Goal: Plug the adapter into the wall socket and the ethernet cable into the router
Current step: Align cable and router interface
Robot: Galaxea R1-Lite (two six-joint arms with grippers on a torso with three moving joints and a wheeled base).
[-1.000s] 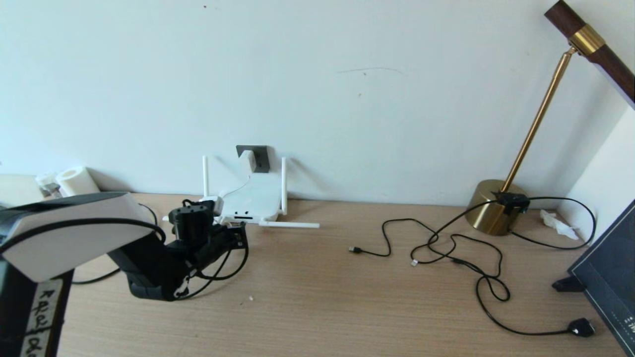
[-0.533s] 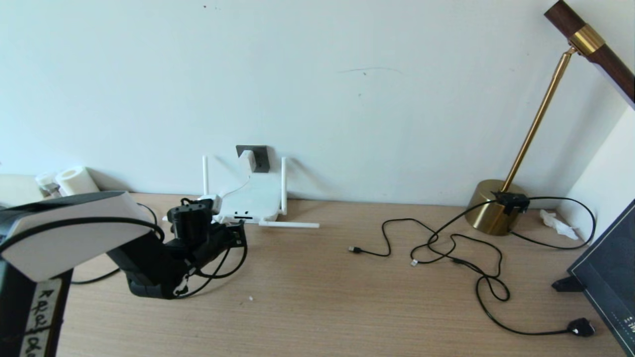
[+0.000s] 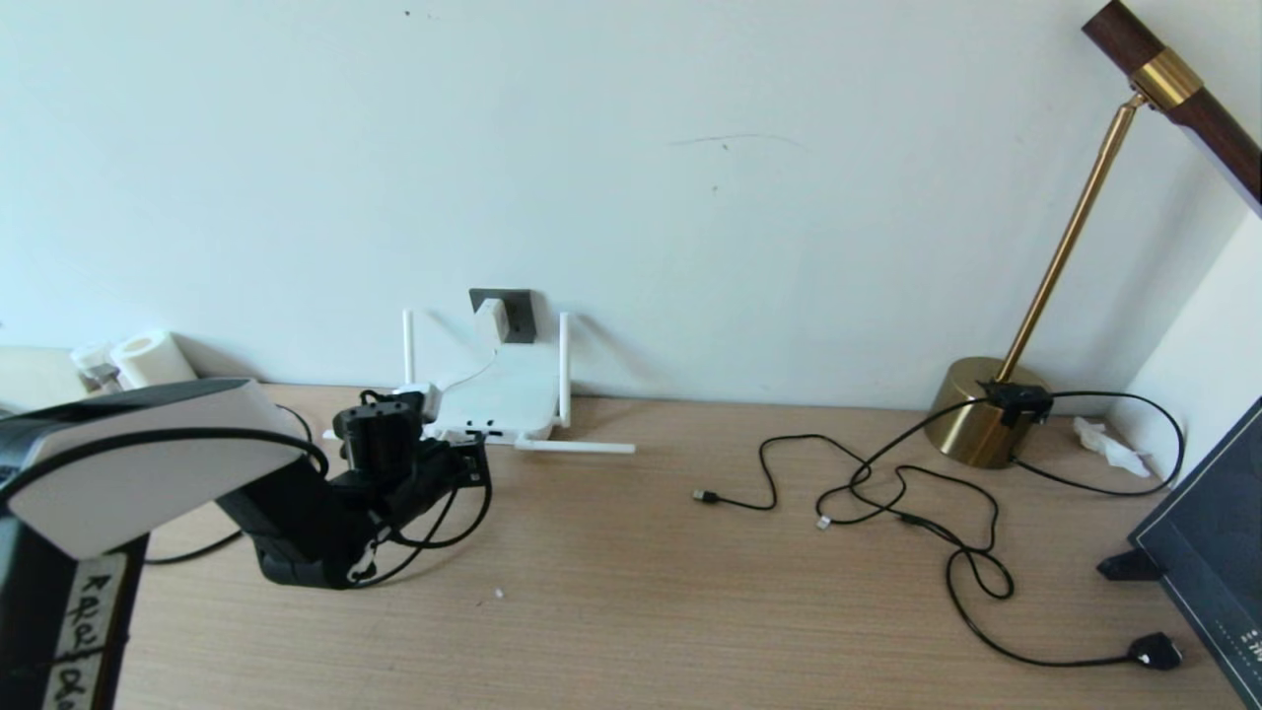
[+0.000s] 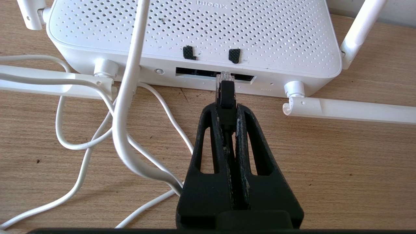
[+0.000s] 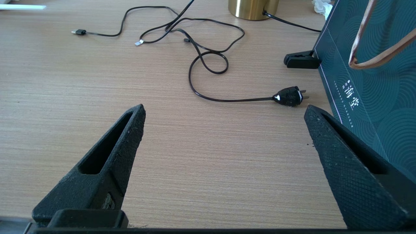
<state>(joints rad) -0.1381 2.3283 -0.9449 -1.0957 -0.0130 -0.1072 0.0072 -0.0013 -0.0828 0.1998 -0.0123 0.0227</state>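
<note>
The white router point(image 3: 503, 394) lies flat against the wall, with its port edge facing me. The white adapter point(image 3: 490, 320) sits in the dark grey wall socket point(image 3: 522, 318) just above it. My left gripper point(image 3: 475, 461) is shut on the black plug of the ethernet cable point(image 4: 225, 94). In the left wrist view the gripper point(image 4: 226, 109) holds the plug's clear tip at the mouth of the dark port slot point(image 4: 198, 74) on the router point(image 4: 195, 32). The cable's black loop point(image 3: 463, 523) hangs under the arm. My right gripper point(image 5: 224, 113) is open over bare tabletop.
Thin white cord point(image 4: 130, 97) loops on the table left of the left gripper's fingers. One router antenna point(image 4: 351, 110) lies flat to their right. Thin black cords point(image 3: 887, 483), a black mains plug point(image 3: 1154, 651), a brass lamp base point(image 3: 981, 409) and a dark box point(image 3: 1213, 552) occupy the right side.
My left gripper has edged slightly toward the router's port edge, still holding the ethernet plug. The right arm has not moved.
</note>
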